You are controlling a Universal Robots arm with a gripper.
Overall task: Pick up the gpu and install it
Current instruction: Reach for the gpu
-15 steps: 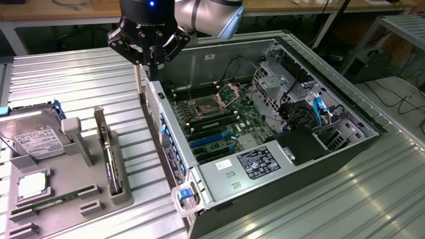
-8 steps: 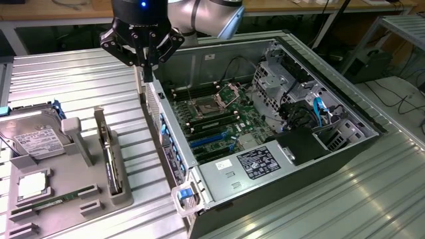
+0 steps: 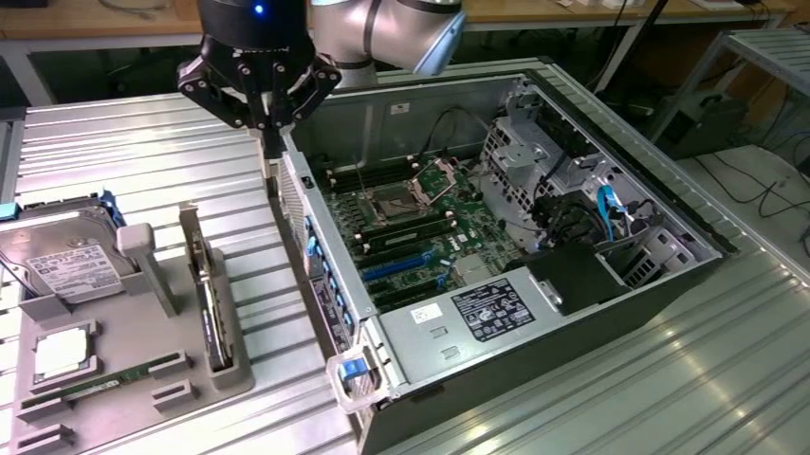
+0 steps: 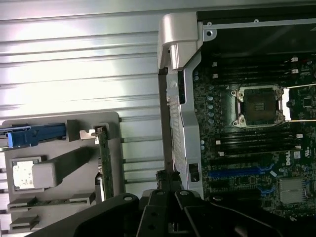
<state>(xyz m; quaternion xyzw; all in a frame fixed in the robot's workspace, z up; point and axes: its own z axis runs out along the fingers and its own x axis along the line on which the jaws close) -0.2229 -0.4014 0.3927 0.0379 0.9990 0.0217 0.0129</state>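
The gpu (image 3: pixel 207 284) stands on its long edge in a slot of the grey holder (image 3: pixel 234 365) at the exterior view's left. In the wrist view the gpu (image 4: pixel 104 158) shows as a thin green strip with a silver bracket at one end. My gripper (image 3: pixel 269 142) hangs high above the far corner of the open computer case (image 3: pixel 506 351), over its rear wall and well apart from the card. In the wrist view the gripper (image 4: pixel 166 181) is lined up over that wall. The fingers are shut with nothing between them.
The case lies open with its motherboard (image 3: pixel 418 227) up, showing the processor socket (image 4: pixel 259 106) and blue card slots (image 4: pixel 239 173). The holder also carries a hard drive (image 3: pixel 70 270), a processor chip (image 3: pixel 57 353) and a memory stick (image 3: pixel 108 384). Ribbed metal tabletop (image 3: pixel 152 161) lies around.
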